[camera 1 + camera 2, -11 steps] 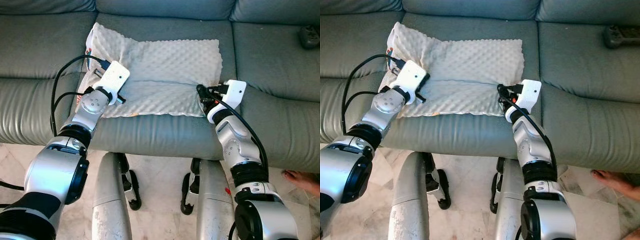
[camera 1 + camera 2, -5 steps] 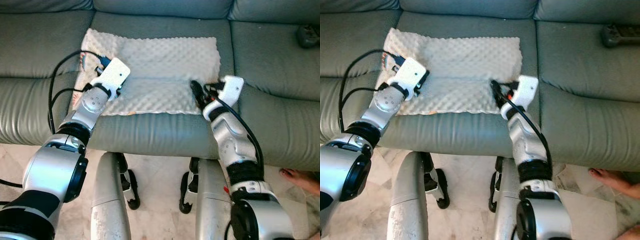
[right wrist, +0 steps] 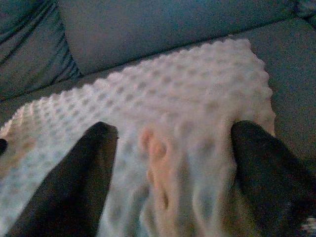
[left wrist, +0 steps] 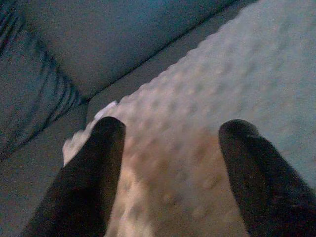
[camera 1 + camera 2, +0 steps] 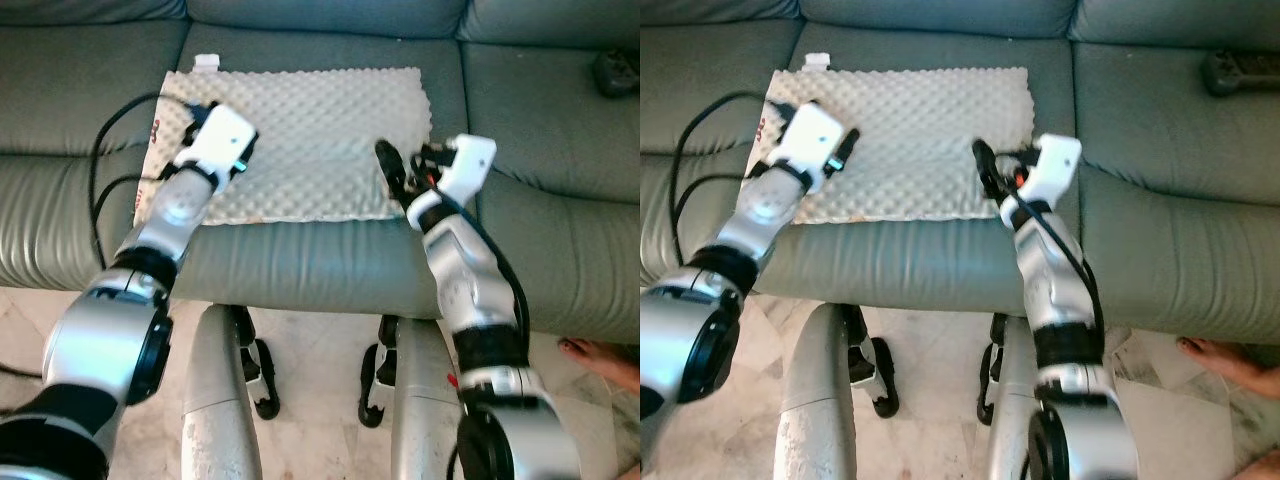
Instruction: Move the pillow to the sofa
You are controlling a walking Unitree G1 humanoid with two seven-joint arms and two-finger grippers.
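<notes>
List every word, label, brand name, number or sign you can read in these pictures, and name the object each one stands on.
No text can be read anywhere.
White tag at the back edge of the dimpled pillow: no lettering can be made out.
Red marks at the pillow's left edge, beside the left gripper: too small and partly hidden to read.
Dark object on the sofa: no markings can be made out.

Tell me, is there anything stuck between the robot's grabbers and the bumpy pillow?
No, nothing visible is in the way. The pillow already lies flat on the sofa seat. The left gripper and right gripper both hover right over it, jaws spread open.
</notes>
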